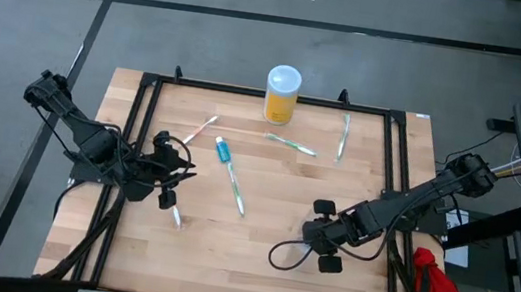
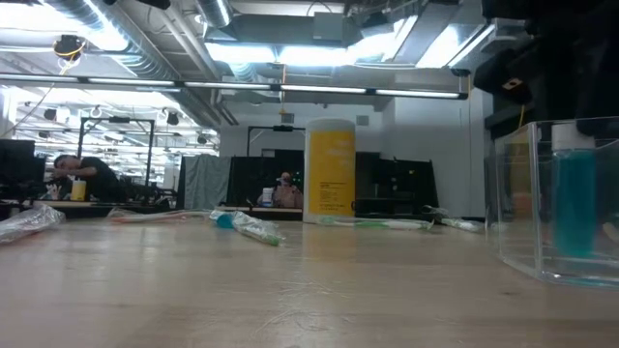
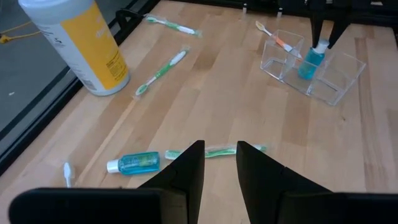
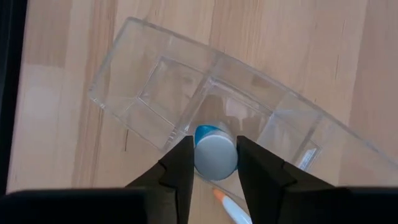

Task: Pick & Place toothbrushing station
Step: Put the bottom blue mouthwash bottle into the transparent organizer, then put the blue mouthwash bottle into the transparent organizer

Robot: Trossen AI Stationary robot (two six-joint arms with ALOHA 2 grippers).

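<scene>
High view: we find the left gripper [image 1: 176, 198] high over the counter [image 1: 256, 256], the right gripper [image 1: 321, 237] opposite.

Left wrist view: jaws parted, empty; a loose tube [image 3: 134, 163] and toothbrush [image 3: 214, 150] lie beyond.

Right wrist view: jaws flank a white-capped tube [image 4: 215, 151] standing in the clear organizer [image 4: 155, 81]; grip or release, we cannot tell.

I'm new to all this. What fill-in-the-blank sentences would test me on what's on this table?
The jar with the white lid is ___.
The teal tube standing in the clear holder sits under the robot's ___ claw.
A second teal tube lies flat on the ___ table.
Missing words: yellow; right; wooden.
</scene>
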